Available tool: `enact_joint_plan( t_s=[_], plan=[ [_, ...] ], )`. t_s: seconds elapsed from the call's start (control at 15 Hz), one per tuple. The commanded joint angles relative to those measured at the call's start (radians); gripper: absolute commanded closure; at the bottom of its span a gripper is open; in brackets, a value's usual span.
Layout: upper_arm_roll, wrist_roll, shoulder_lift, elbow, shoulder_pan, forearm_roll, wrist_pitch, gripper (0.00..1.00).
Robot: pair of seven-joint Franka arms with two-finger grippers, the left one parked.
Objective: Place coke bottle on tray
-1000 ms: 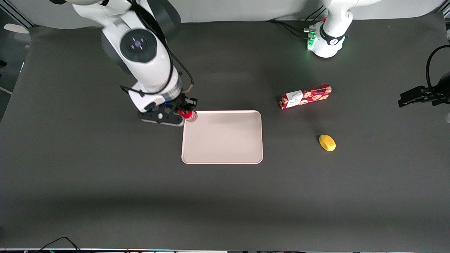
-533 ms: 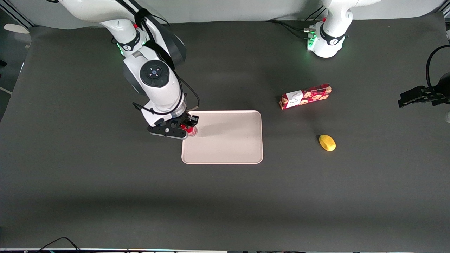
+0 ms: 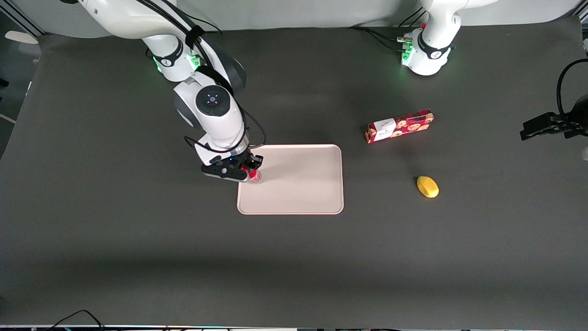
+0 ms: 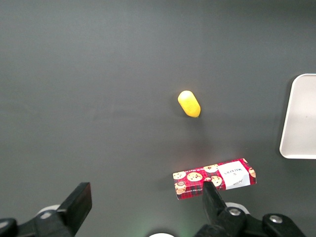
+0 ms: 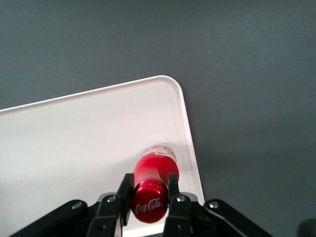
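Observation:
My right gripper [image 3: 251,173] is shut on the coke bottle [image 3: 255,177], a small bottle with a red cap and red label. It holds the bottle upright over the pale pinkish-beige tray [image 3: 298,184], just inside the tray's edge toward the working arm's end. In the right wrist view the gripper [image 5: 149,188] has a finger on each side of the bottle's neck, with the bottle [image 5: 154,170] reaching down to the tray [image 5: 74,143] near its rim. I cannot tell whether the base touches the tray.
A long red cookie box [image 3: 399,125] and a yellow lemon-like object [image 3: 427,186] lie on the dark table toward the parked arm's end. Both also show in the left wrist view, the box [image 4: 215,178] and the yellow object [image 4: 189,103].
My right gripper has carried the bottle from the tray's corner farther from the camera to a spot nearer the camera along the tray's edge, and lower.

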Motion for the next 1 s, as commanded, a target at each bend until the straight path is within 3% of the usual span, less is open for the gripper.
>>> enact_joint_plan(
  t_s=[0.0, 0.13, 0.33, 0.4, 0.47, 0.53, 0.6, 0.67, 0.93],
  plan=[
    [0.003, 0.054, -0.025, -0.022, -0.006, -0.039, 0.017, 0.00],
    [0.003, 0.037, -0.051, 0.000, -0.008, -0.037, -0.015, 0.00],
    [0.014, -0.014, -0.091, 0.163, -0.011, -0.024, -0.275, 0.00],
    [0.014, -0.075, -0.123, 0.210, -0.020, 0.001, -0.356, 0.00],
    [0.000, -0.183, -0.173, 0.245, -0.035, 0.069, -0.412, 0.00],
    [-0.044, -0.294, -0.223, 0.274, -0.053, 0.161, -0.453, 0.00],
    [-0.142, -0.386, -0.284, 0.287, -0.046, 0.241, -0.508, 0.00],
    [-0.208, -0.464, -0.338, 0.278, -0.046, 0.293, -0.548, 0.00],
    [-0.420, -0.734, -0.454, 0.212, -0.049, 0.311, -0.656, 0.00]
  ],
)
